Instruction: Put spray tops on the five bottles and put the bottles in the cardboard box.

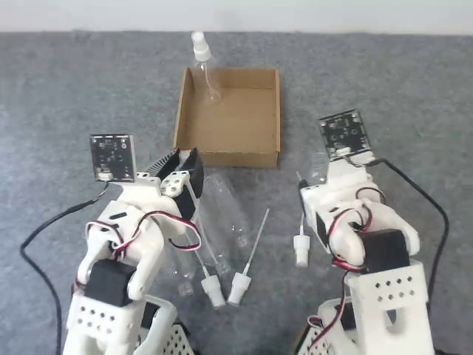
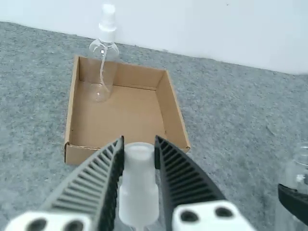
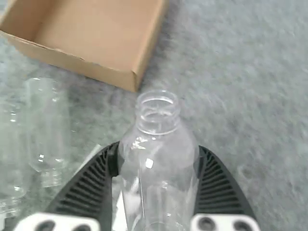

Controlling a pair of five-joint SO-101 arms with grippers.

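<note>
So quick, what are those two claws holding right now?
Left gripper: shut on a spray top.
Right gripper: shut on an uncapped bottle.

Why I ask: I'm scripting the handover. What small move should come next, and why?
Probably bring the bottle in the right claw over to the spray top in the left claw: the bottle's neck is open and bare, and both pieces are gripped yet apart.
</note>
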